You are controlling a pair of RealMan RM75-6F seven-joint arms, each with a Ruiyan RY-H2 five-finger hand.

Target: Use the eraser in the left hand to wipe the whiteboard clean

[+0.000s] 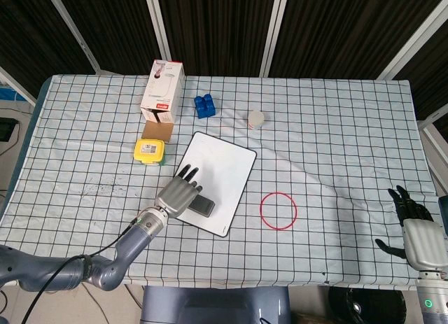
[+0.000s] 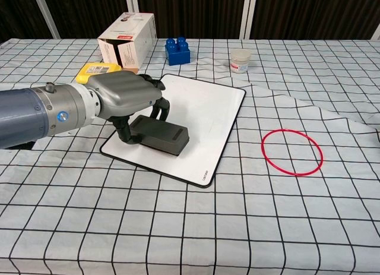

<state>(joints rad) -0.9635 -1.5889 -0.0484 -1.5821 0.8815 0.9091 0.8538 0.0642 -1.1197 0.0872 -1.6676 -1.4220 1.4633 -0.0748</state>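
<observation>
The white whiteboard (image 1: 225, 162) (image 2: 209, 107) lies tilted on the checked cloth at the table's middle. My left hand (image 1: 179, 194) (image 2: 123, 97) grips the dark grey eraser (image 1: 204, 206) (image 2: 159, 136) from above and presses it flat on the board's near left part. No red strokes show on the board's bare surface around the eraser. My right hand (image 1: 420, 238) hangs off the table's right front corner, fingers spread and holding nothing; the chest view does not show it.
Behind the board stand a white carton (image 1: 162, 92) (image 2: 126, 32), a blue brick (image 1: 204, 105) (image 2: 177, 50) and a small jar (image 1: 256, 118) (image 2: 240, 60). A yellow box (image 1: 150, 150) (image 2: 95, 70) sits left of the board. A red ring (image 1: 278, 210) (image 2: 292, 151) lies to the right.
</observation>
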